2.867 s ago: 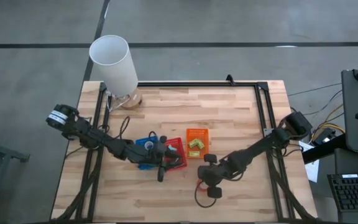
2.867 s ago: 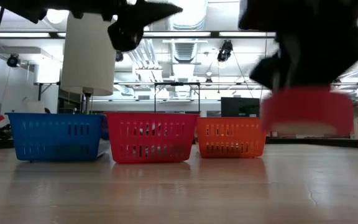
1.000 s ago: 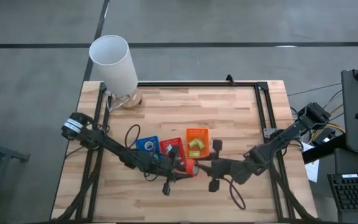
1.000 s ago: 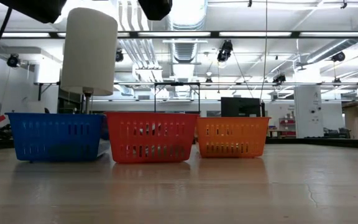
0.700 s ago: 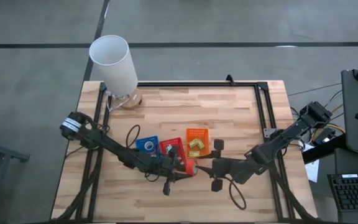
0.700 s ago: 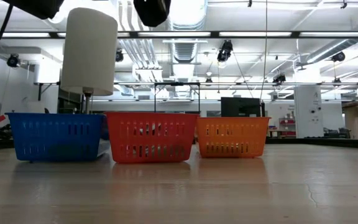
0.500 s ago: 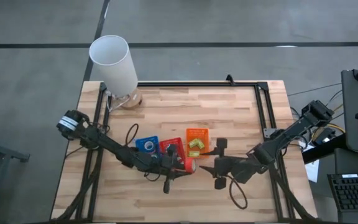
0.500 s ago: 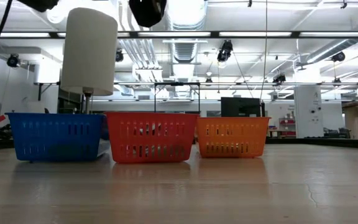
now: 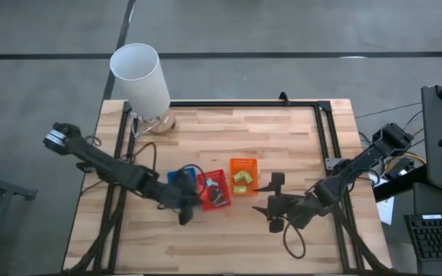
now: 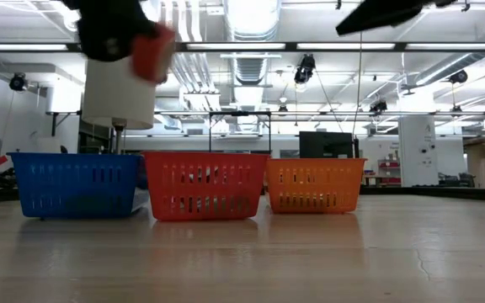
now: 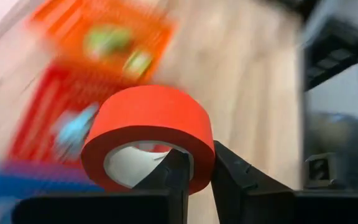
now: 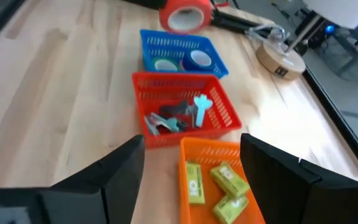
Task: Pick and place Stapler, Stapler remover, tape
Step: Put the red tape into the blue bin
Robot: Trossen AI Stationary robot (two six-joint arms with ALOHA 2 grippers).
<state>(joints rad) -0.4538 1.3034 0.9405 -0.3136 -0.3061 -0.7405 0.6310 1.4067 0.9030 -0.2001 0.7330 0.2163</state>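
My left gripper is shut on a red tape roll and holds it in the air at the blue basket; the right wrist view shows the roll just beyond that basket. A green and a blue tape roll lie in the blue basket. Grey and pale-blue tools lie in the red basket. My right gripper stands open, with nothing in it, right of the orange basket. My left gripper pinches the red roll's wall at the side nearest the wrist. One finger is in the pale centre hole and the other is on the outside. The roll is lifted clear of table and baskets.
The orange basket holds small yellow-green blocks. A white lamp shade on a wooden base stands at the far left. A black frame runs along the table's edges. Bare wood lies near the front edge.
My right gripper has opened, let go of the red roll and drawn back toward the table's right edge. My left gripper has closed on the roll and carried it toward the left edge, from beside the red basket to the blue basket.
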